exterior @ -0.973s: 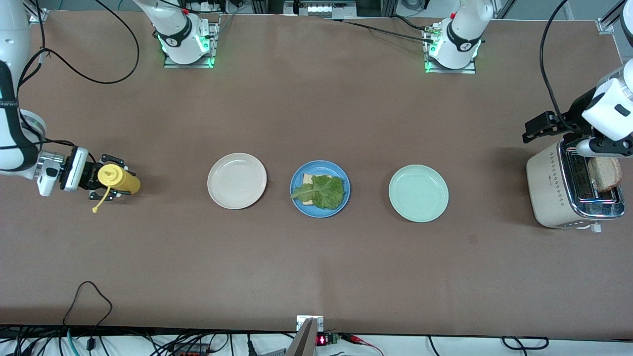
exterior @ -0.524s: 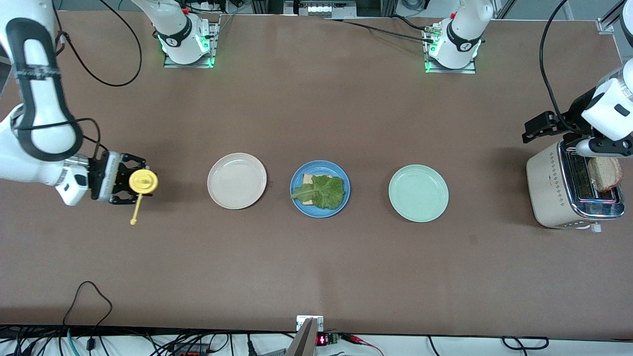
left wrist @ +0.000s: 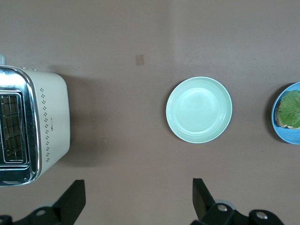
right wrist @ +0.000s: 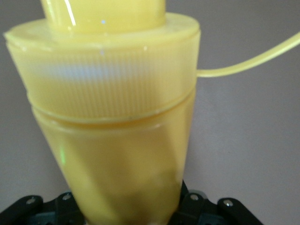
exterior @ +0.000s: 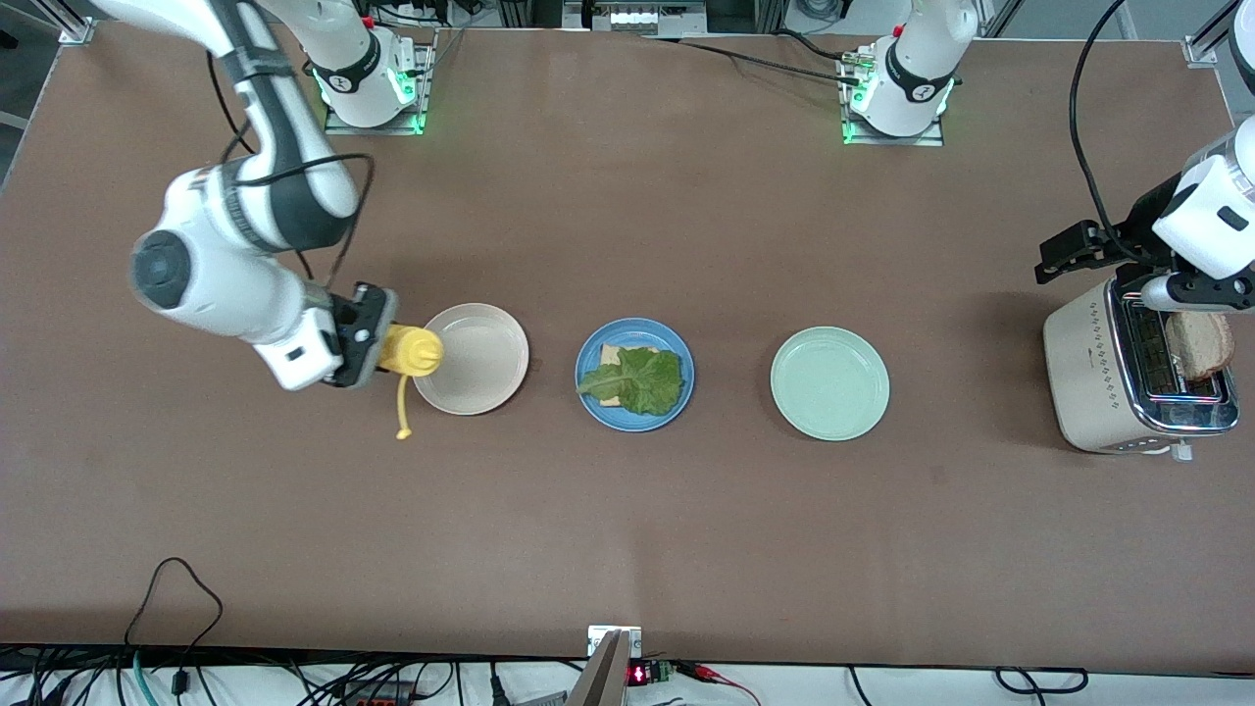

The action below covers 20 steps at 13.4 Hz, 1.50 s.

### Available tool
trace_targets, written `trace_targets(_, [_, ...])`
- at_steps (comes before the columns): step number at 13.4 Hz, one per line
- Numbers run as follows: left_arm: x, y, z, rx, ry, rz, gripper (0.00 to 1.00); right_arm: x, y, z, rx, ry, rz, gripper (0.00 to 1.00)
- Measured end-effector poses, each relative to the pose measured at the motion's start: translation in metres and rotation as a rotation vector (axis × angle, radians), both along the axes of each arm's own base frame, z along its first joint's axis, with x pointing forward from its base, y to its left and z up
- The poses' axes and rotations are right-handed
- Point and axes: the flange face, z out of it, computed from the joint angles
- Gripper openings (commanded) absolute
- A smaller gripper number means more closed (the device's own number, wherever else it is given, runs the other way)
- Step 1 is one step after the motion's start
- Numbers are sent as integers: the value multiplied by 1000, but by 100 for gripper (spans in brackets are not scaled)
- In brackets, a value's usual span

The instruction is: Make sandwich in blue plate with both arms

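The blue plate (exterior: pixel 634 423) sits mid-table with a bread slice (exterior: pixel 610 352) on it and a ruffled green lettuce leaf (exterior: pixel 639 379) on top. My right gripper (exterior: pixel 377 350) is shut on a yellow squeeze bottle (exterior: pixel 412 351), which lies on its side over the rim of the cream plate (exterior: pixel 485 368), with its cap (exterior: pixel 402 431) dangling on a strap. That bottle (right wrist: pixel 112 117) fills the right wrist view. A second bread slice (exterior: pixel 1198 343) stands in the toaster (exterior: pixel 1098 378). My left gripper (left wrist: pixel 138 199) hangs open and holds nothing, above the table beside the toaster (left wrist: pixel 47 122).
A pale green plate (exterior: pixel 829 383) lies between the blue plate and the toaster. The left wrist view shows this green plate (left wrist: pixel 199 109) and the blue plate's edge (left wrist: pixel 284 135). Cables run along the table edge nearest the camera.
The right arm has swung the yellow bottle from the right arm's end of the table to the cream plate's rim. The left arm has not moved.
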Motion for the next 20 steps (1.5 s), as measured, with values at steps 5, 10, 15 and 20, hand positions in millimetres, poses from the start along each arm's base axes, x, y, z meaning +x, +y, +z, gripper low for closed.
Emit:
trace_targets(5, [-1,4,-1,0,8,6,100,-37,91,-17,-190,-72,59,4])
trace_targets(10, [-2,6,-1,0,15,9,100,-73,178,-76,-305,-118,131,4])
trace_targets(15, [-1,17,-3,0,17,28,100,-73,194,-115,-361,-126,152,4])
trace_targets(20, [14,143,-62,-15,73,75,100,-52,186,-91,-336,-172,115,4])
